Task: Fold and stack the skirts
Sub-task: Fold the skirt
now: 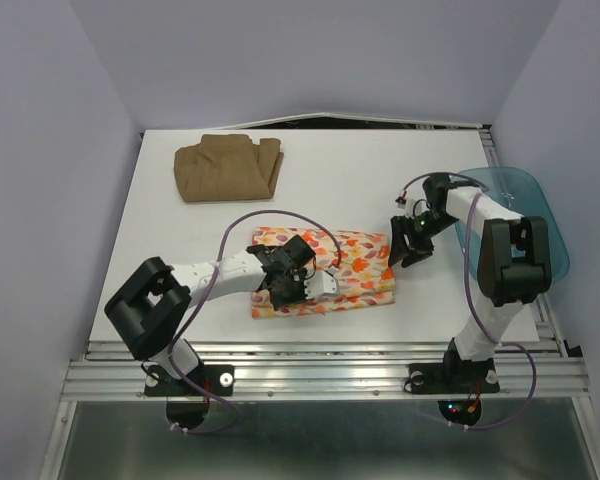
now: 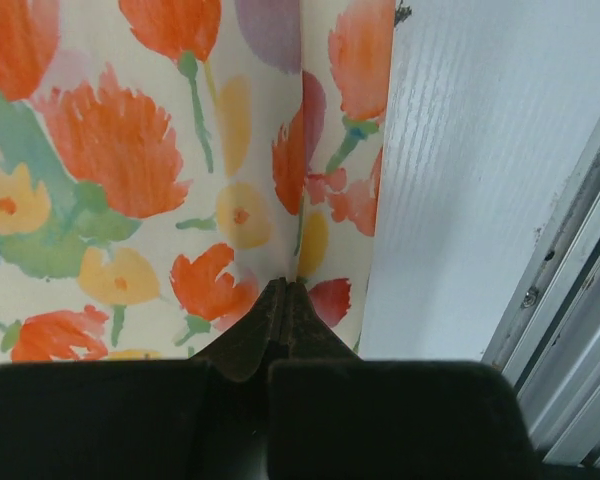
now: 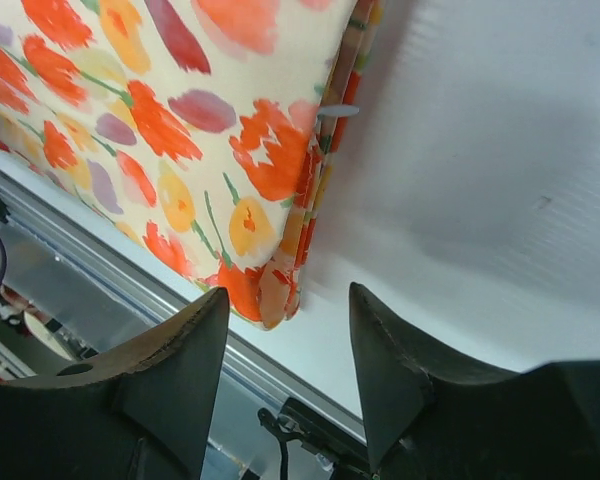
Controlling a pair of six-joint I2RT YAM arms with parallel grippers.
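The cream flower-print skirt (image 1: 360,265) lies folded flat near the table's front middle. My left gripper (image 1: 280,285) is down on its left part. In the left wrist view the fingertips (image 2: 277,300) are pressed together at a fold edge of the print skirt (image 2: 130,170), and my left gripper (image 2: 285,290) looks shut on the cloth there. My right gripper (image 1: 408,245) is open and empty, just off the skirt's right edge. In the right wrist view my right gripper (image 3: 288,292) stands above the corner of the print skirt (image 3: 180,130). The tan-brown skirt (image 1: 228,168) lies folded at the back left.
A translucent teal tub (image 1: 525,210) sits at the table's right edge, behind the right arm. The white table (image 1: 420,160) ends in a metal rail (image 1: 330,352) at the front, close to the print skirt. The rail also shows in the left wrist view (image 2: 580,300).
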